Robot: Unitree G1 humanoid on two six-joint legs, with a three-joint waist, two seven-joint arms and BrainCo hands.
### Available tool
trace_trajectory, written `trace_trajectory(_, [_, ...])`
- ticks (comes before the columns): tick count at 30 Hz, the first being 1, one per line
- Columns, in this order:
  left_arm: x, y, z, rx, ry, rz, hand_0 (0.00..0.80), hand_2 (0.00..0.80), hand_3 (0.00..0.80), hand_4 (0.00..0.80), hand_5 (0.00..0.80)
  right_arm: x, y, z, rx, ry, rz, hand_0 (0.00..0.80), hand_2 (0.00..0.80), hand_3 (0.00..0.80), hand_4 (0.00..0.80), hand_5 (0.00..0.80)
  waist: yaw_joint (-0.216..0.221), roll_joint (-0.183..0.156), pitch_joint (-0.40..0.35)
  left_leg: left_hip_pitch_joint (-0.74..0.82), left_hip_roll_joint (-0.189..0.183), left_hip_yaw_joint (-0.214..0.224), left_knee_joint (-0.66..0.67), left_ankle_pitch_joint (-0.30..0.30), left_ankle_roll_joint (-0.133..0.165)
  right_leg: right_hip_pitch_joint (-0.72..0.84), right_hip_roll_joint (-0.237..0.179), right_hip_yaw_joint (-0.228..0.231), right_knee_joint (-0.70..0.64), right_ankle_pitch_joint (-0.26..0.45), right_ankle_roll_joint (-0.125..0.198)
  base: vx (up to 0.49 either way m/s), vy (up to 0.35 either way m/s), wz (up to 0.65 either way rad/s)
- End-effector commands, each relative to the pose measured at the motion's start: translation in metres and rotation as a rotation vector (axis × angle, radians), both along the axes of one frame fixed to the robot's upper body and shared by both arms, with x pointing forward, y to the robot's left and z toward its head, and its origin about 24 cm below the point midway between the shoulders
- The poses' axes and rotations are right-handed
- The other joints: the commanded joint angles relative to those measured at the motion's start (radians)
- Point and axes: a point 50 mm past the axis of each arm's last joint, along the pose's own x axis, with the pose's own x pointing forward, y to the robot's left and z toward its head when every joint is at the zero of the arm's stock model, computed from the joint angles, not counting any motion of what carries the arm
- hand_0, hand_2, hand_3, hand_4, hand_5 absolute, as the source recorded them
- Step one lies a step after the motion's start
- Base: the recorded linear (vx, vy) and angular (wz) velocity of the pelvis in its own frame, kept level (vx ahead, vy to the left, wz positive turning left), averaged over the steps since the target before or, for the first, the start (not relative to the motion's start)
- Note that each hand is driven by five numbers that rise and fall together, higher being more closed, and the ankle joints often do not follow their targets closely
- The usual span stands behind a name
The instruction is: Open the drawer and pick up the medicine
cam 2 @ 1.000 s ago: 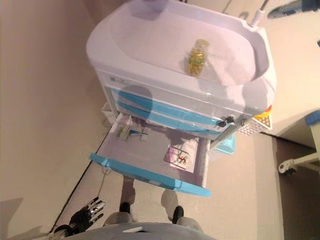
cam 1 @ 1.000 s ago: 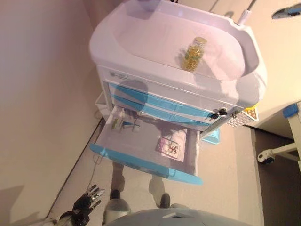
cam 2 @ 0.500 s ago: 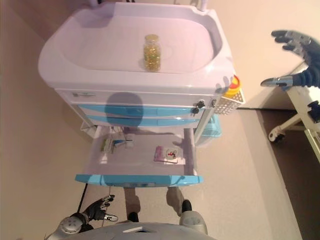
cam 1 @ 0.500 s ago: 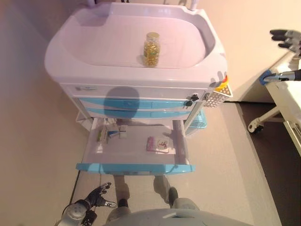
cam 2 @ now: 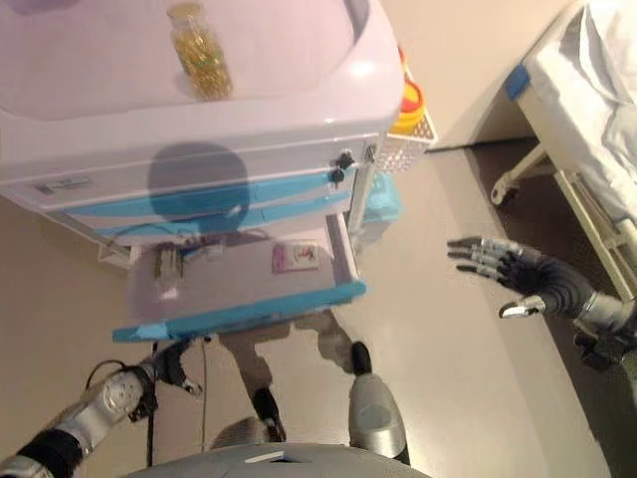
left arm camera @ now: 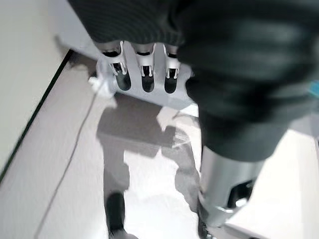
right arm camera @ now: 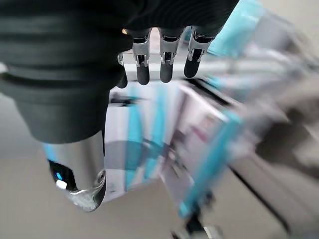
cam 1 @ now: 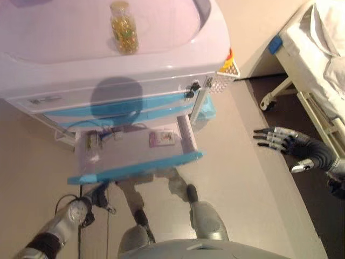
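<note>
Right robot hand (cam 2: 518,274) fingers spread, drawer (cam 2: 239,289) open, no legible print

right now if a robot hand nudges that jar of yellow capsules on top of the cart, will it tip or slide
Probably tips before it slides: the jar stands upright, taller than it is wide. It looks nearly full of capsules, so likely fairly heavy for its size. Once down, its round body would probably roll across the cart top, though the raised rim should stop it.
</note>
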Motion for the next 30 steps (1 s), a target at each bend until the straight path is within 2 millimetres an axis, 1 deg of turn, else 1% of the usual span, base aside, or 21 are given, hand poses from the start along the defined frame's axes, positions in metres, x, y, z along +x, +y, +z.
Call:
trace_trajectory(1, [0.045, 0.01, 0.05, 0.001, -0.219, 0.003, 0.0, 0.0, 0.0, 0.0, 0.0, -0.01, 0.004, -0.028, 0.166, 0.039, 0.056, 0.0, 0.0, 0.0, 0.0, 0.0, -0.033, 0.001, 0.039, -0.144, 0.016, -0.013, 0.289, -0.122, 0.057, -0.066, -0.034, -0.02, 0.156, -0.019, 0.035, -0.163, 0.03, -0.18])
trace_trajectory(3, [0.059, 0.014, 0.064, 0.014, -0.255, 0.02, 0.0, 0.0, 0.0, 0.0, 0.0, -0.017, 0.006, -0.052, 0.243, 0.099, 0.032, 0.0, 0.0, 0.0, 0.0, 0.0, -0.043, -0.002, 0.068, -0.174, 0.017, -0.004, 0.324, -0.128, 0.056, -0.092, -0.035, -0.015, 0.165, -0.012, 0.032, -0.133, 0.037, -0.11])
trace_trajectory(5, [0.068, 0.016, 0.071, 0.024, -0.277, 0.041, 0.0, 0.0, 0.0, 0.0, 0.0, -0.022, 0.009, -0.067, 0.304, 0.148, 0.029, 0.0, 0.0, 0.0, 0.0, 0.0, -0.051, -0.005, 0.083, -0.19, 0.02, 0.002, 0.343, -0.132, 0.057, -0.108, -0.036, -0.007, 0.165, -0.005, 0.03, -0.095, 0.041, -0.09])
trace_trajectory(6, [0.074, 0.02, 0.079, 0.03, -0.29, 0.052, 0.0, 0.0, 0.0, 0.0, 0.0, -0.027, 0.008, -0.076, 0.322, 0.163, 0.031, 0.0, 0.0, 0.0, 0.0, 0.0, -0.057, -0.006, 0.094, -0.205, 0.02, 0.004, 0.357, -0.135, 0.057, -0.12, -0.035, -0.001, 0.167, -0.003, 0.028, -0.103, 0.046, -0.19])
trace_trajectory(9, [0.089, 0.028, 0.097, 0.032, -0.311, 0.074, 0.0, 0.0, 0.0, 0.0, 0.0, -0.035, 0.01, -0.097, 0.388, 0.216, -0.001, 0.0, 0.0, 0.0, 0.0, 0.0, -0.068, -0.005, 0.119, -0.237, 0.024, 0.004, 0.389, -0.131, 0.054, -0.149, -0.027, 0.017, 0.174, 0.001, 0.021, -0.086, 0.045, -0.19])
trace_trajectory(11, [0.097, 0.03, 0.107, 0.02, -0.321, 0.089, 0.0, 0.0, 0.0, 0.0, 0.0, -0.039, 0.011, -0.106, 0.429, 0.243, -0.03, 0.0, 0.0, 0.0, 0.0, 0.0, -0.073, -0.001, 0.133, -0.253, 0.028, 0.007, 0.403, -0.125, 0.052, -0.163, -0.022, 0.023, 0.179, -0.001, 0.017, -0.075, 0.05, -0.11])
trace_trajectory(13, [0.105, 0.032, 0.116, 0.017, -0.328, 0.108, 0.0, 0.0, 0.0, 0.0, 0.0, -0.043, 0.013, -0.117, 0.424, 0.278, -0.053, 0.0, 0.0, 0.0, 0.0, 0.0, -0.077, 0.002, 0.146, -0.267, 0.03, 0.006, 0.416, -0.118, 0.05, -0.177, -0.018, 0.029, 0.184, -0.001, 0.014, -0.061, 0.041, -0.04])
trace_trajectory(14, [0.106, 0.032, 0.118, 0.017, -0.328, 0.11, 0.0, 0.0, 0.0, 0.0, 0.0, -0.044, 0.014, -0.119, 0.424, 0.282, -0.056, 0.0, 0.0, 0.0, 0.0, 0.0, -0.077, 0.003, 0.148, -0.269, 0.03, 0.005, 0.417, -0.116, 0.05, -0.179, -0.017, 0.03, 0.185, -0.001, 0.013, -0.049, 0.018, -0.08])
trace_trajectory(18, [0.115, 0.038, 0.133, 0.02, -0.326, 0.139, 0.0, 0.0, 0.0, 0.0, 0.0, -0.053, 0.022, -0.137, 0.445, 0.329, -0.103, 0.0, 0.0, 0.0, 0.0, 0.0, -0.078, 0.001, 0.164, -0.29, 0.031, -0.004, 0.427, -0.105, 0.051, -0.201, -0.012, 0.037, 0.189, 0.008, 0.014, -0.039, -0.008, -0.06])
trace_trajectory(21, [0.118, 0.049, 0.142, 0.012, -0.313, 0.191, 0.0, 0.0, 0.0, 0.0, 0.0, -0.058, 0.027, -0.147, 0.459, 0.364, -0.165, 0.0, 0.0, 0.0, 0.0, 0.0, -0.082, -0.004, 0.164, -0.314, 0.037, -0.001, 0.43, -0.093, 0.049, -0.222, -0.011, 0.037, 0.179, 0.021, 0.018, -0.041, -0.03, -0.02])
trace_trajectory(24, [0.118, 0.065, 0.155, 0.034, -0.345, 0.246, 0.0, 0.0, 0.0, 0.0, 0.0, -0.062, 0.029, -0.153, 0.473, 0.38, -0.195, 0.0, 0.0, 0.0, 0.0, 0.0, -0.087, -0.006, 0.164, -0.329, 0.044, 0.006, 0.432, -0.085, 0.049, -0.239, -0.009, 0.04, 0.174, 0.031, 0.021, 0.005, 0.004, -0.02])
trace_trajectory(25, [0.117, 0.07, 0.157, 0.037, -0.346, 0.259, 0.0, 0.0, 0.0, 0.0, 0.0, -0.066, 0.029, -0.155, 0.472, 0.388, -0.201, 0.0, 0.0, 0.0, 0.0, 0.0, -0.089, 0.001, 0.164, -0.322, 0.049, -0.004, 0.446, -0.114, 0.042, -0.229, -0.005, 0.034, 0.184, 0.006, 0.026, 0.055, 0.025, -0.04])
trace_trajectory(27, [0.114, 0.082, 0.165, 0.043, -0.365, 0.309, 0.0, 0.0, 0.0, 0.0, 0.0, -0.072, 0.032, -0.16, 0.474, 0.396, -0.211, 0.0, 0.0, 0.0, 0.0, 0.0, -0.093, -0.002, 0.164, -0.333, 0.051, -0.003, 0.453, -0.116, 0.044, -0.236, -0.003, 0.04, 0.182, 0.009, 0.027, 0.026, 0.007, -0.05])
trace_trajectory(30, [0.112, 0.09, 0.171, 0.039, -0.364, 0.33, 0.0, 0.0, 0.0, 0.0, 0.0, -0.076, 0.037, -0.165, 0.469, 0.406, -0.218, 0.0, 0.0, 0.0, 0.0, 0.0, -0.096, -0.007, 0.164, -0.339, 0.047, -0.009, 0.456, -0.124, 0.049, -0.242, 0.002, 0.048, 0.183, 0.012, 0.028, 0.0, 0.0, 0.0])
